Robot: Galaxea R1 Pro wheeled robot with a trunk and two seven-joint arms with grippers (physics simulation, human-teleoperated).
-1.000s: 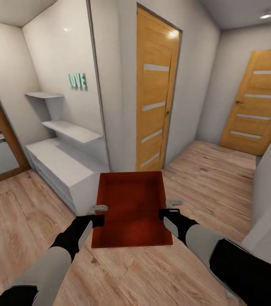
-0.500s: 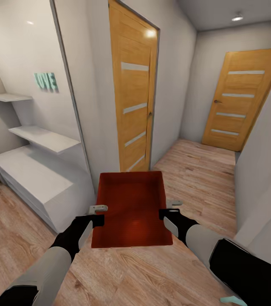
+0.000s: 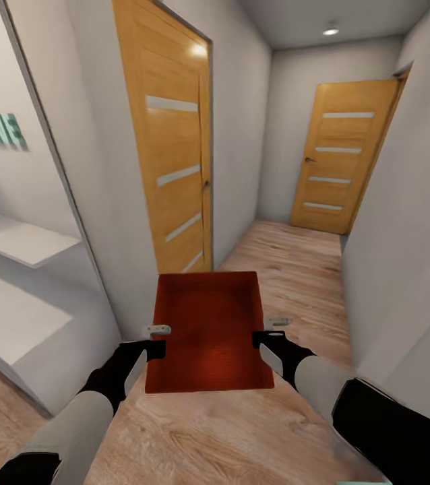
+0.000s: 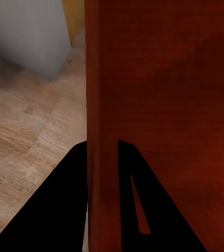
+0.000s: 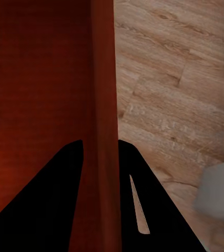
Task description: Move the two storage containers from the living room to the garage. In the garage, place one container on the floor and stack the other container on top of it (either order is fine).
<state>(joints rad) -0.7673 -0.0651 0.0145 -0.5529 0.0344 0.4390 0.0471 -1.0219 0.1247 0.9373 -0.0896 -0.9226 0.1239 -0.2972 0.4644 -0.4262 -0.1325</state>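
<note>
One orange-red storage container is riding out in front of the robot, held level between both arms above the light wood plank flooring of a narrow hallway. The left tool is pinching the container's left wall, and the right tool is pinching its right wall — in each wrist view a dark finger is sitting on either side of the thin red wall, so both tools are narrowed onto it. The right wrist view is showing the same grip on the opposite wall, with planks beyond. The bin is open-topped and nothing is lying inside. A light wooden door with frosted strips is standing close on the left, a second matching door is closing the far end of the corridor, and white shelving with teal letters is showing at the left edge
</note>
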